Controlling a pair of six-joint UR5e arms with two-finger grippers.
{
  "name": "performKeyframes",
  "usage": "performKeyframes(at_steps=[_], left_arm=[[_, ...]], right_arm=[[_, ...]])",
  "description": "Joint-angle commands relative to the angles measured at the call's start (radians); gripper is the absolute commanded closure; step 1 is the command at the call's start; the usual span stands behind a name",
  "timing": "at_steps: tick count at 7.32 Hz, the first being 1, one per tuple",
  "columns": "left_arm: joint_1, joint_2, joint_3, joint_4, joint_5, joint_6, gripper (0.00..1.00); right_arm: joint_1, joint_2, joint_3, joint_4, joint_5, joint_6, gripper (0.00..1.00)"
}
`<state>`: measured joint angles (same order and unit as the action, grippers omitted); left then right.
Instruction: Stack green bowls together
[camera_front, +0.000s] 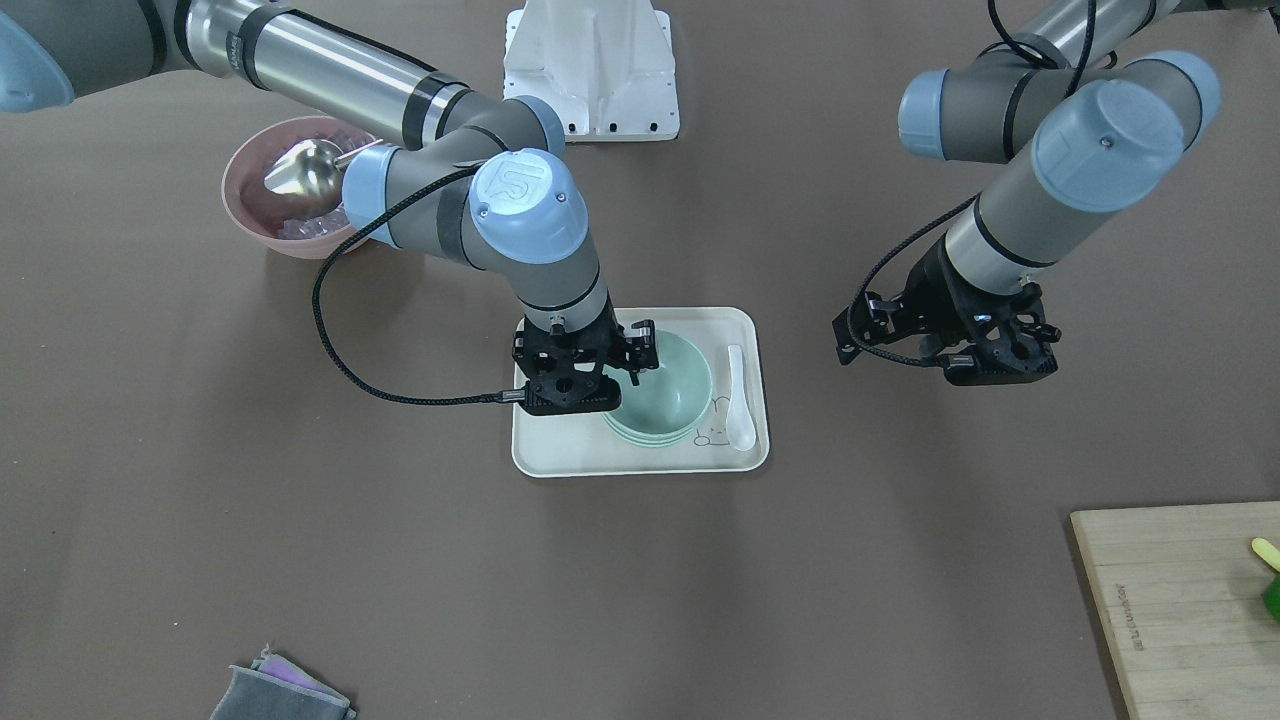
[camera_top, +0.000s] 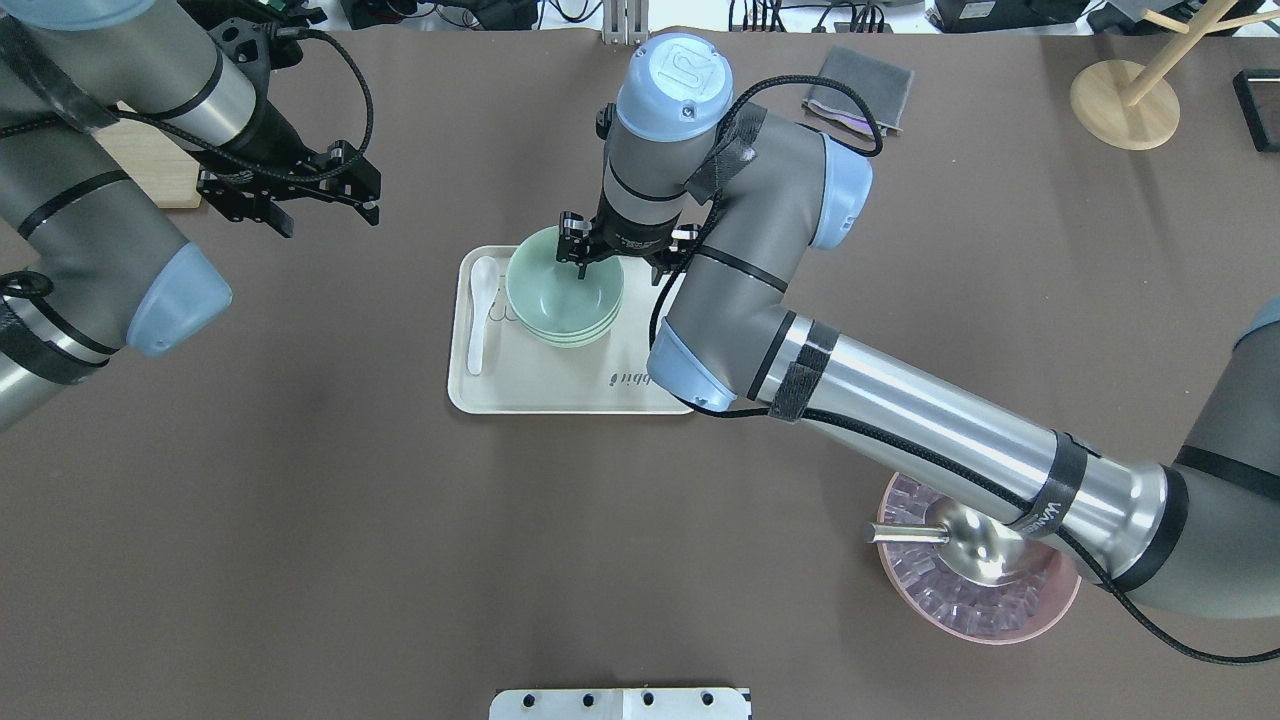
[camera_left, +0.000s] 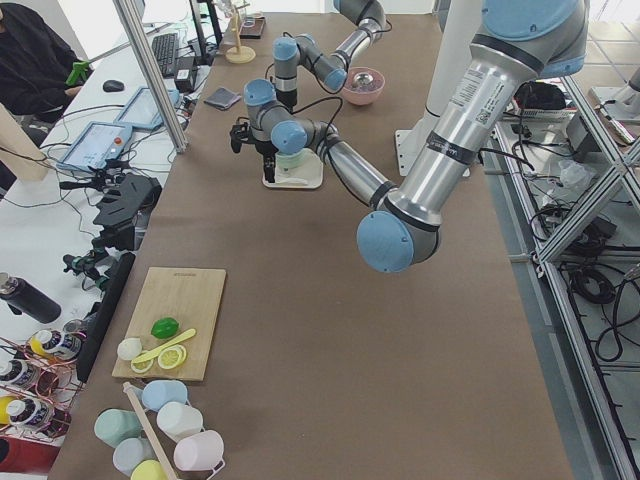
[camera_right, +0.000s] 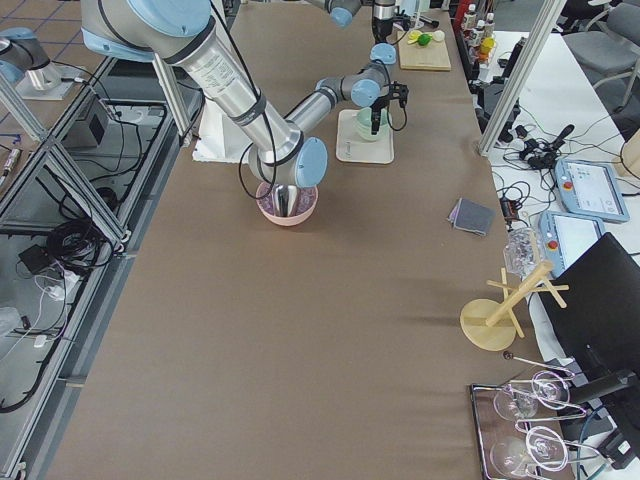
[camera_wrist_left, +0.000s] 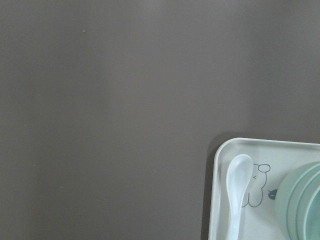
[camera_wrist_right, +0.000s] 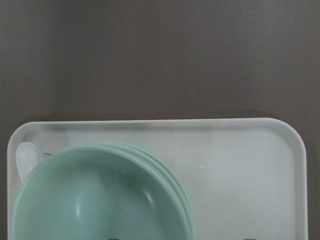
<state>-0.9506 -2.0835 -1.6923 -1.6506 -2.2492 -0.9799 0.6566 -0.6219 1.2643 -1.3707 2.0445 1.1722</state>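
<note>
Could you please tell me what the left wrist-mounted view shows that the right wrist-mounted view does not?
Left wrist only: the rabbit drawing on the tray and the handle of the white spoon. Right wrist only: the inside of the topmost of the green bowls and one whole tray edge with both corners. Both: the tray, the spoon's scoop end, the nested bowls' rims and the brown table.

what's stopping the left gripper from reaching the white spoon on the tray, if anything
Probably nothing, so likely yes. The white spoon lies uncovered along the tray edge nearest the open left gripper. The right gripper sits over the stacked green bowls, on their side away from the spoon.
</note>
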Motion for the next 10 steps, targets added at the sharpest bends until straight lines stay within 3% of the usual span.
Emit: performKeyframes(at_steps=[1,3,4,5,6,8,9,10], left_arm=[[-0.025,-0.001,-0.007,0.002,-0.003,0.001,0.02],[-0.075,0.043,-0.03,0.008,-0.004,0.038,0.02],[-0.114,0.057,-0.032,0.032,-0.003,0.135,0.02],[-0.16,0.072,-0.05,0.104,-0.003,0.232,0.02],[-0.221,0.103,-0.062,0.186,-0.003,0.376,0.02],[-0.36,0.196,-0.056,0.256,-0.001,0.638,0.02],[-0.4,0.318,-0.056,0.224,0.005,0.723,0.02],[-0.495,0.388,-0.011,0.099,-0.004,0.806,0.02]], right_arm=[[0.035,-0.015,0.042,-0.02,0.014,-0.014,0.01],[0.116,-0.105,0.158,-0.132,0.086,-0.139,0.0],[0.156,-0.166,0.247,-0.256,0.097,-0.242,0.0],[0.2,-0.223,0.326,-0.397,0.095,-0.391,0.0],[0.248,-0.299,0.393,-0.466,0.091,-0.51,0.0],[0.351,-0.471,0.473,-0.47,0.108,-0.722,0.0],[0.4,-0.528,0.472,-0.462,0.141,-0.809,0.0],[0.458,-0.585,0.471,-0.461,0.166,-0.892,0.0]])
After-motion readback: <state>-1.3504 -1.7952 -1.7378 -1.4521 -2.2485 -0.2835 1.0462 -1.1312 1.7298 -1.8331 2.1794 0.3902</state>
